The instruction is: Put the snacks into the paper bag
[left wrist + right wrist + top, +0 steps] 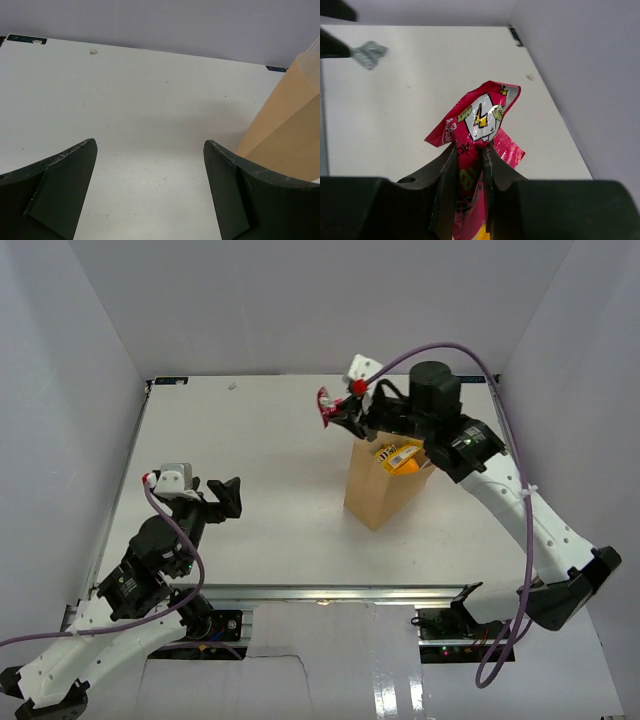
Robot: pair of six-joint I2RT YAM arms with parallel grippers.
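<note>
Now, step in hand: carrying one snack toward the paper bag [372, 495], with the drop not yet made. The right gripper [469, 150] is clamping a red packet [480, 117]; its jaws are nearly closed, pinching the crinkled wrapper low down so the printed top is sticking up free between them. From the top view the packet is hanging above bag height, near the bag's mouth but off to its far-left side, apparently not over the opening. The bag is standing upright on the white table [260, 440], mouth open, with an orange-yellow pouch [398, 456] showing inside at the rim. The left gripper [150, 144] is holding nothing; its jaws are spread wide, pointing toward the bag from well to its left and hovering over bare tabletop. A small white speck [93, 50] is lying well beyond the bag toward the far-left edge. Another loose packet, a silvery one, is showing on the table near the left gripper, so this is not the last. Next move, as I judge it: bringing the right gripper back over the mouth, centring the packet inside the rim, lowering slightly, then opening. Risk: the wrapper catching on the rim, or the wrist nudging the light bag over.
</note>
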